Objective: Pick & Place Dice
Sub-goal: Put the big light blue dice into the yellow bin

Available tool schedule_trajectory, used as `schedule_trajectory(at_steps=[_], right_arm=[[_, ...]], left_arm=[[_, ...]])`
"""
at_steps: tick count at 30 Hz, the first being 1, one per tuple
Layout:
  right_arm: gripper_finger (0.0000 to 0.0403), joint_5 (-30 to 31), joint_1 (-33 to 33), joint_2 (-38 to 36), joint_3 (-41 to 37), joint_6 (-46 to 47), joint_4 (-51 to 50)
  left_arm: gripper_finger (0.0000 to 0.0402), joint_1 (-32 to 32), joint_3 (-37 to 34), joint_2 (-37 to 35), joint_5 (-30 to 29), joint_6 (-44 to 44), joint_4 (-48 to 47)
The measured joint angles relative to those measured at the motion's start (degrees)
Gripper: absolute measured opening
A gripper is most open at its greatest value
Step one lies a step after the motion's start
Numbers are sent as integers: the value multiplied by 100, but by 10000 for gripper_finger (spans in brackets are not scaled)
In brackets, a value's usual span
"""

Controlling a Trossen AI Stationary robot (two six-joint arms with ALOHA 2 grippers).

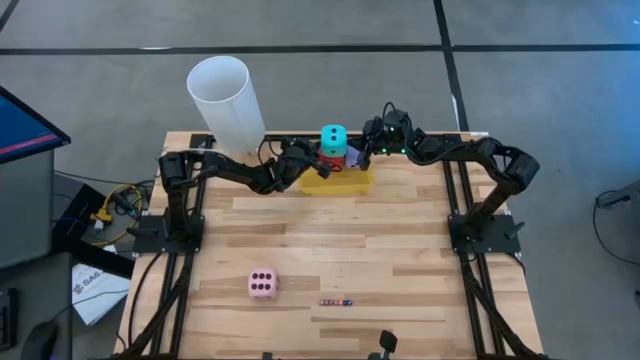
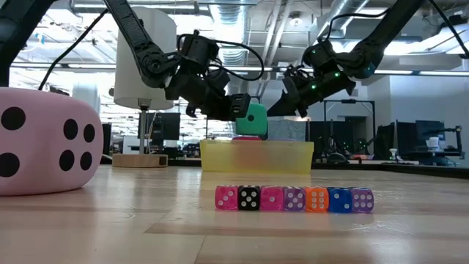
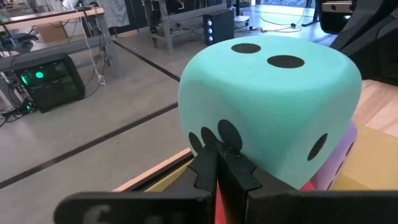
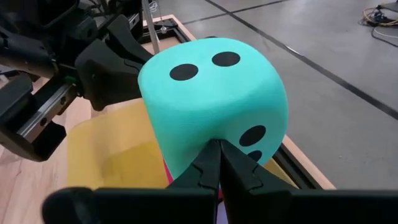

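1. Cyan die (image 1: 334,137) sits atop the stack in the yellow tray (image 1: 352,183), upper centre of frame.
2. Left gripper (image 1: 313,160) and right gripper (image 1: 368,146) flank it, fingers pressed together, holding nothing.
3. Pink die (image 1: 262,283) rests lower left.

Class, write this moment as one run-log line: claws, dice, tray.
left claw: shut, against cyan die | right claw: shut, against it | cyan die: stacked above yellow tray | pink die: on table

Four big dice: cyan (image 1: 333,136), red (image 1: 331,156), purple (image 3: 339,163), pink (image 1: 262,283); seven tiny dice (image 2: 294,199); one yellow tray (image 1: 352,181); one white tube (image 1: 226,104).
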Motion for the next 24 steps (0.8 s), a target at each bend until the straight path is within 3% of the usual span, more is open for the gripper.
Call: schedule_trajectory(at_steps=[24], right_arm=[[0,-17,0,0,0,-22,-81]], left_arm=[[0,26,2,-7,20,-156,-288]])
